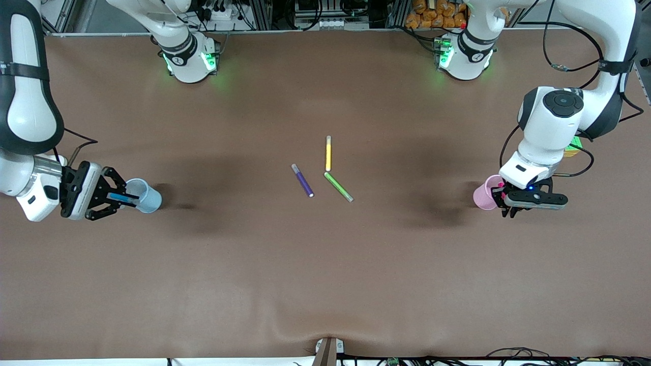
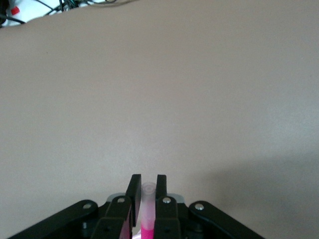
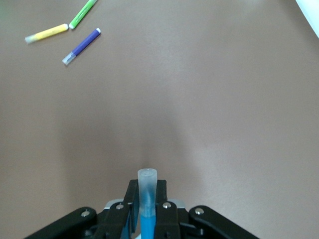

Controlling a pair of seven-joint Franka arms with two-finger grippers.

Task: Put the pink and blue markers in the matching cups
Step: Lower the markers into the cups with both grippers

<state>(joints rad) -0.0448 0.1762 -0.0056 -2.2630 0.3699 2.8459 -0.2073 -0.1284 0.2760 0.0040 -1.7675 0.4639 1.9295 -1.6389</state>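
My right gripper [image 1: 122,198] is shut on the blue marker [image 1: 123,198] and holds it over the mouth of the light blue cup [image 1: 147,197], at the right arm's end of the table. In the right wrist view the blue marker [image 3: 147,196] sticks out past the right gripper [image 3: 147,188], pale end forward. My left gripper [image 1: 503,199] is shut on the pink marker [image 1: 501,186] right beside the pink cup [image 1: 484,193], at the left arm's end. In the left wrist view the pink marker [image 2: 148,199] sits between the fingers of the left gripper [image 2: 148,181]. Both cups are mostly hidden in the wrist views.
A purple pen [image 1: 302,180], a yellow pen [image 1: 328,153] and a green pen [image 1: 338,186] lie together at mid table. They also show in the right wrist view: the purple pen [image 3: 81,46], the yellow pen [image 3: 46,33] and the green pen [image 3: 83,13].
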